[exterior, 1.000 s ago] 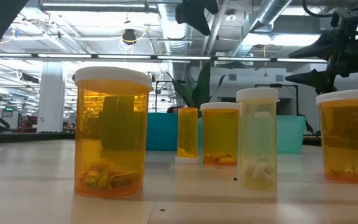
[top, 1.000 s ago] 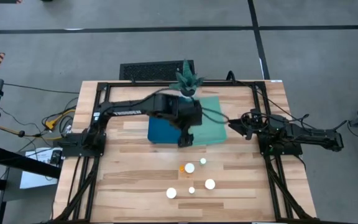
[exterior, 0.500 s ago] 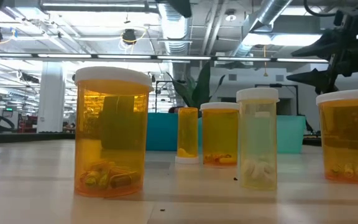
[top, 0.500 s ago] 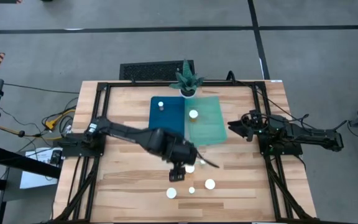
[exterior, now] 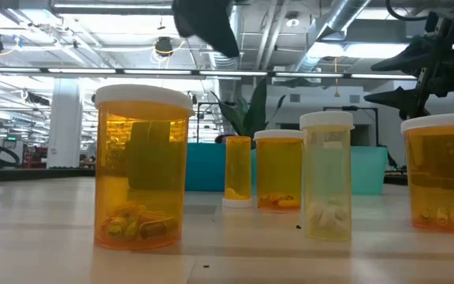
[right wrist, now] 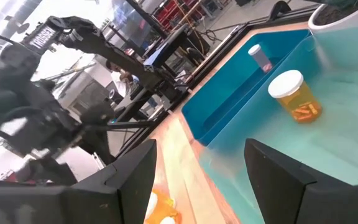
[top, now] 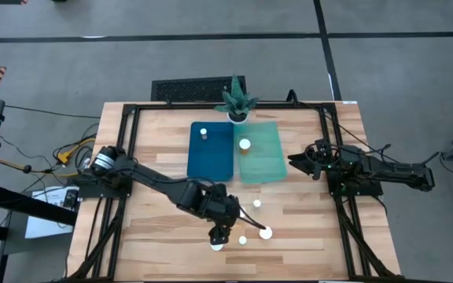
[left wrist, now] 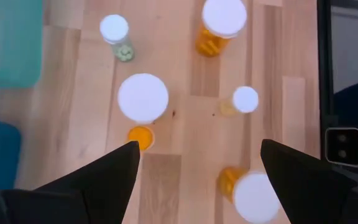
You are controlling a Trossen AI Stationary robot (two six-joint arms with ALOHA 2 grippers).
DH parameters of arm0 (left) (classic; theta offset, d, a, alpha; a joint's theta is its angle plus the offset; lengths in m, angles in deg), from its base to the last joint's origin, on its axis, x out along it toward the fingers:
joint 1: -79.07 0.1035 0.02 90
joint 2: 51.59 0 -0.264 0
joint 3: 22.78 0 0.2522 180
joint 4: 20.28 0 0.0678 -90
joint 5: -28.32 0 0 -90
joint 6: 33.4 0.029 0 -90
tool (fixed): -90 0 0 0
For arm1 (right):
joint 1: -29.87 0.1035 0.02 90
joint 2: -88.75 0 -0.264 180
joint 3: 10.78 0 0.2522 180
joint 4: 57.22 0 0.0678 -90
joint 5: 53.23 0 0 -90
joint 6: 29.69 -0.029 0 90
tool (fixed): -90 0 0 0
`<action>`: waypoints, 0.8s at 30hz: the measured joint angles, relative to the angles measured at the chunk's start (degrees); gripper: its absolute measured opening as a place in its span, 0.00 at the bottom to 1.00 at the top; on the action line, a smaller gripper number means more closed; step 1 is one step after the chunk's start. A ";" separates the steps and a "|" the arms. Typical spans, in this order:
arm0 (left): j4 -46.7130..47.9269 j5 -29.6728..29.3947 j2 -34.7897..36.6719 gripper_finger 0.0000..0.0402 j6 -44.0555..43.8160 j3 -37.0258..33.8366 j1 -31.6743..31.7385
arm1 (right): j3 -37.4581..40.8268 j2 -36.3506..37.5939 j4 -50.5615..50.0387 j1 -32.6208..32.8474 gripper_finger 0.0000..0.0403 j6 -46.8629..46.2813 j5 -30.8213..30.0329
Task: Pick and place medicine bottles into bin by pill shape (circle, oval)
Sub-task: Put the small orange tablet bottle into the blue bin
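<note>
Hovering over the loose bottles at the front of the table (top: 132,251), the left gripper (left wrist: 197,168) has its fingers spread wide and holds nothing; in its wrist view a wide-capped bottle (left wrist: 143,99) sits just ahead of one finger and another wide-capped bottle (left wrist: 253,196) just by the other, with a small-capped bottle (left wrist: 245,99) between and beyond them. Two bottles are already sorted: one small one in the dark blue bin (top: 211,149) and one wider one in the pale green bin (top: 259,151), both seen from above and from the right wrist. The right gripper (top: 299,161) waits at the right side near the green bin, fingers apart and empty. Six bottles stand close together on the wood, and that crowding looks like the main risk: a descent with fingers this wide could clip a neighbour's cap and tip or roll it, perhaps towards the table edge. A grip low on a narrow bottle may also slip. Pill shape is hard to read through the caps from above, so a bottle could land in the wrong bin
</note>
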 joint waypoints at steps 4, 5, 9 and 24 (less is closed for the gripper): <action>-9.21 -2.63 0.33 0.82 0.76 -7.17 -0.44 | 0.00 0.00 0.00 0.00 0.63 0.02 -0.01; -10.66 -3.63 0.40 0.82 0.81 -8.58 -0.44 | 0.00 0.00 0.02 0.00 0.63 0.02 -0.02; -15.72 -3.92 0.49 0.82 0.88 -14.56 0.10 | 0.00 0.00 0.02 0.00 0.63 0.00 -0.02; -23.55 -3.26 0.44 0.73 3.75 -19.98 3.98 | 0.00 0.00 0.04 0.00 0.63 0.04 -0.02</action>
